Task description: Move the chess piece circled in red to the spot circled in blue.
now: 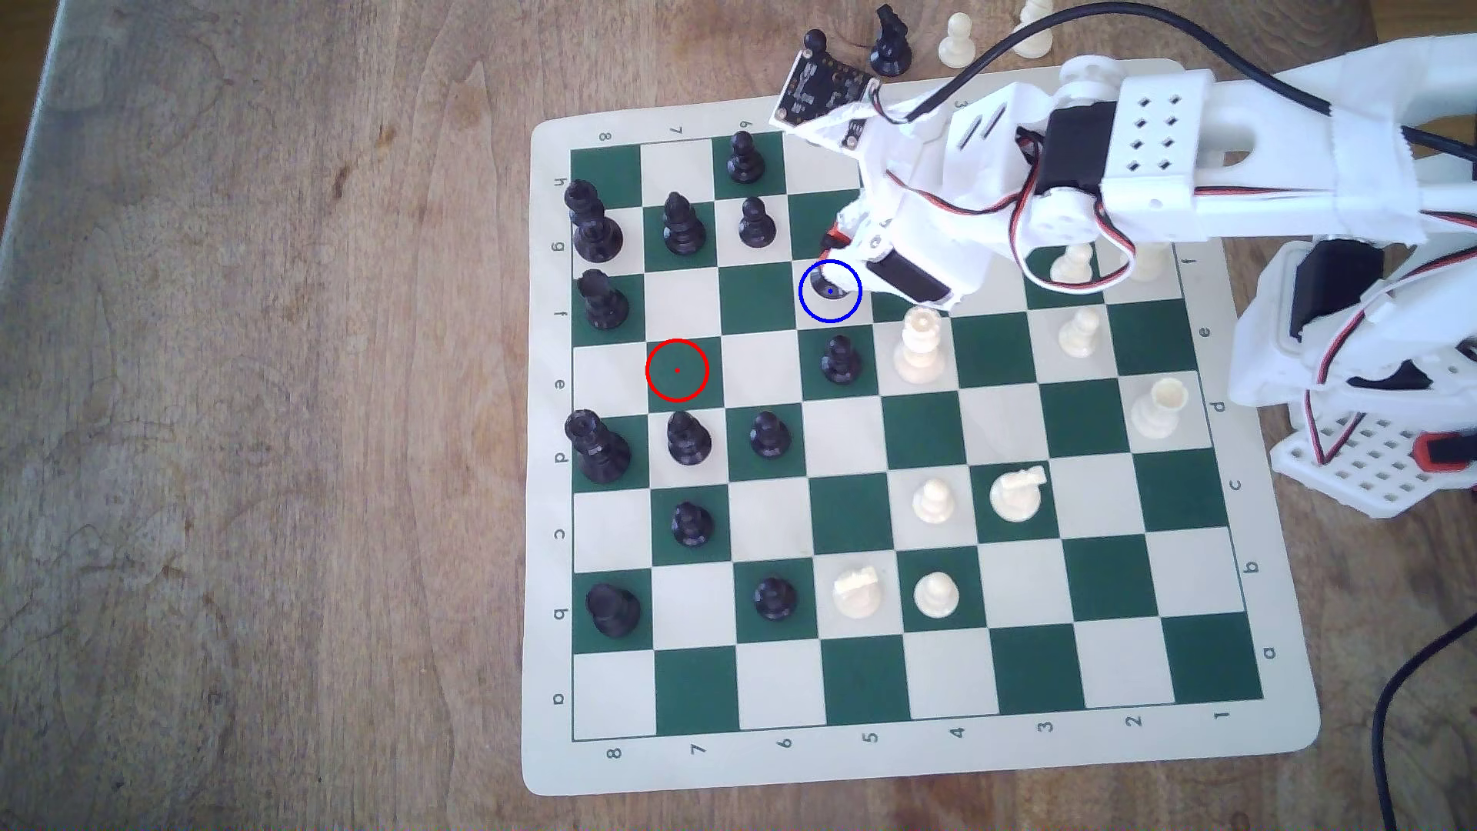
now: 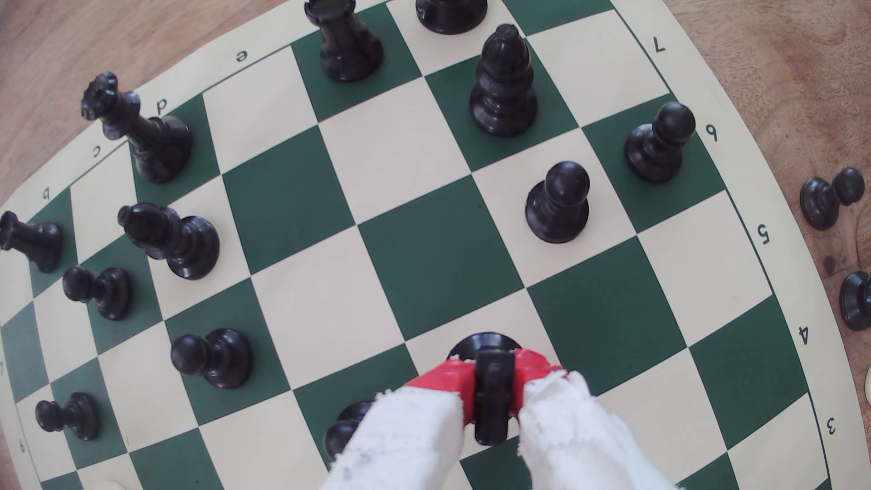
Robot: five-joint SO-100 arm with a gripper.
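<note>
Gripper w/ red tips clamped on the black knight, its base down on the blue-ringed cream square. Red-ringed green square sits bare, well apart toward exterior view's left. Black pawn just beside the blue ring; white piece near.

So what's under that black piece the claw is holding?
The black knight, pinched in the gripper, has its round base over the cream square ringed in blue. The arm covers part of that square, and whether the base touches it can't be told.
</note>
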